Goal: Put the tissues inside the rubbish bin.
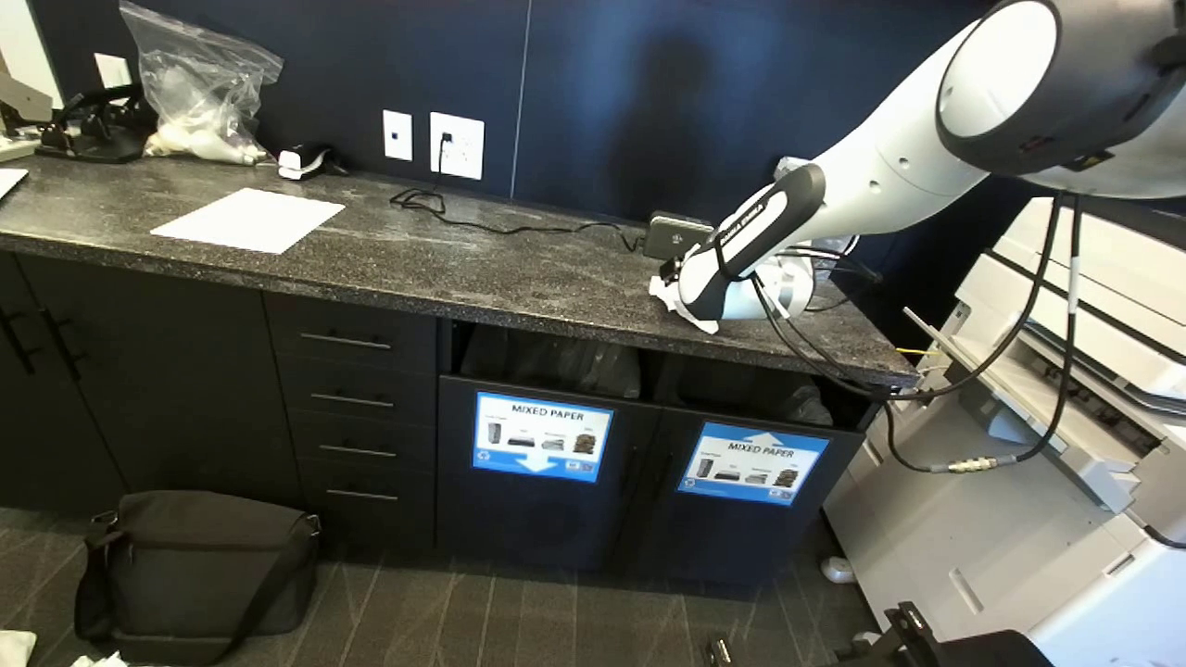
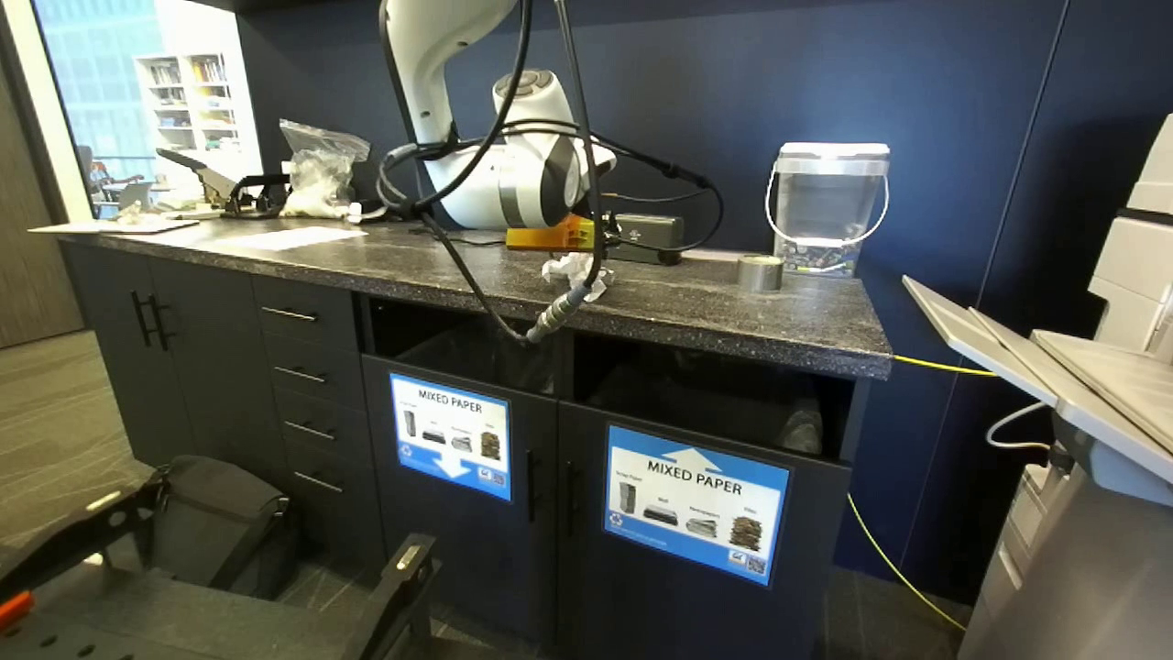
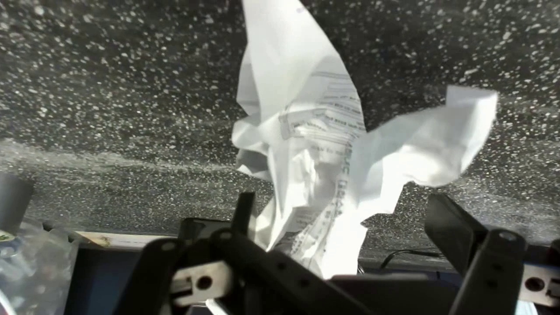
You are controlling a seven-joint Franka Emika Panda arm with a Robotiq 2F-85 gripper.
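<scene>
The tissues (image 3: pixel 306 144) are crumpled white paper with some print on them. They lie on the dark speckled counter and also show in both exterior views (image 1: pixel 700 323) (image 2: pixel 575 269). My gripper (image 3: pixel 343 208) is open around their lower part in the wrist view. The left finger is close to the paper; the right finger stands apart from it. In the exterior views the jaws are mostly hidden by the wrist and cables. A see-through tapered bucket (image 2: pixel 820 203) with a white top and handle stands at the counter's end. I cannot tell whether it is the rubbish bin; no folded liner shows.
A dark box (image 2: pixel 651 238) is behind the tissues. A tape roll (image 2: pixel 760 273) is near the bucket. A white sheet (image 1: pixel 250 220) and clear plastic bag (image 1: pixel 196 97) lie along the counter. Cupboard openings (image 2: pixel 715 394) are below its edge. A printer-like machine (image 1: pixel 973 519) stands beside it.
</scene>
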